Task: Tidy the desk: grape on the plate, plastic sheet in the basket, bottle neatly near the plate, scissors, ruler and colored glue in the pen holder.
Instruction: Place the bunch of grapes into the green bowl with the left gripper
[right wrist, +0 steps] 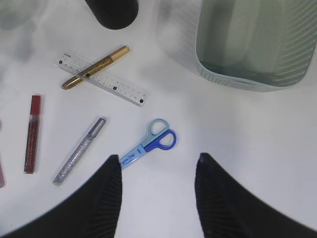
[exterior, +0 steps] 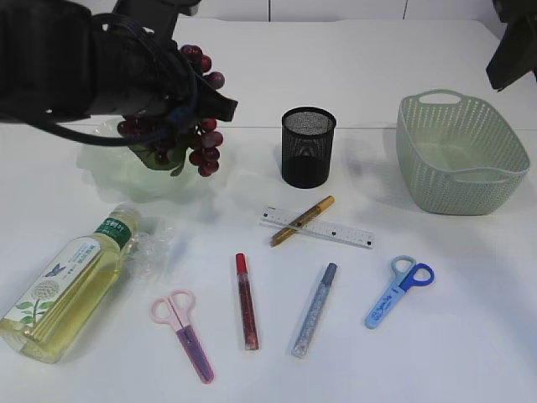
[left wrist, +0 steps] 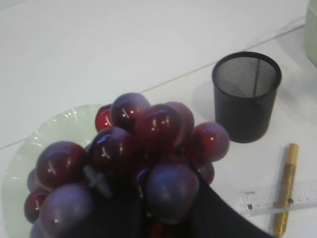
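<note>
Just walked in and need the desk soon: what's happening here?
A two-armed robot is tidying. The left pincer holds the grape bunch over the pale green plate, not yet set down. The right pincer hangs open above the blue scissors, holding nothing. The bottle, plastic sheet, ruler, glue pens and pink scissors lie on the table; the pen holder looks empty.

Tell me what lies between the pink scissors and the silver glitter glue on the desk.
The red glitter glue lies between the pink scissors and the silver glitter glue, touching neither. The exterior view shows this best.
</note>
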Action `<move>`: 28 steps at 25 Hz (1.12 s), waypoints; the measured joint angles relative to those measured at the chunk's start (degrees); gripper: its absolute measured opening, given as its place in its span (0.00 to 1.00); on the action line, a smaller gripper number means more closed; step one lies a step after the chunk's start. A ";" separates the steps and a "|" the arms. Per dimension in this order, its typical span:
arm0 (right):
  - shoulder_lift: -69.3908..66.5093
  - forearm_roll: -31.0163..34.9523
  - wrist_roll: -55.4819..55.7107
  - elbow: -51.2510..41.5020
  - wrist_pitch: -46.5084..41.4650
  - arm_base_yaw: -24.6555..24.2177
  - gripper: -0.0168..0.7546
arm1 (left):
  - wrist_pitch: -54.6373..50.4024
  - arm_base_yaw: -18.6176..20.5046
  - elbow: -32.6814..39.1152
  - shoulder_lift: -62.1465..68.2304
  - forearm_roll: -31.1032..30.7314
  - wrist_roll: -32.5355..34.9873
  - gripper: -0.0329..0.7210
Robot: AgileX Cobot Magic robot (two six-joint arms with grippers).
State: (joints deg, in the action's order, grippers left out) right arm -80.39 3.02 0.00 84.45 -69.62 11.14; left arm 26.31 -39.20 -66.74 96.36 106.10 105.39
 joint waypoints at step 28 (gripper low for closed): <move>0.00 -0.64 0.00 0.00 -1.81 0.00 0.53 | -13.54 22.21 -7.09 3.58 0.36 -4.92 0.20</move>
State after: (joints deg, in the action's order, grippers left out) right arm -80.39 2.38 0.00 84.45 -71.42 11.14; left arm 12.77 -16.99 -73.83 99.94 106.46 100.47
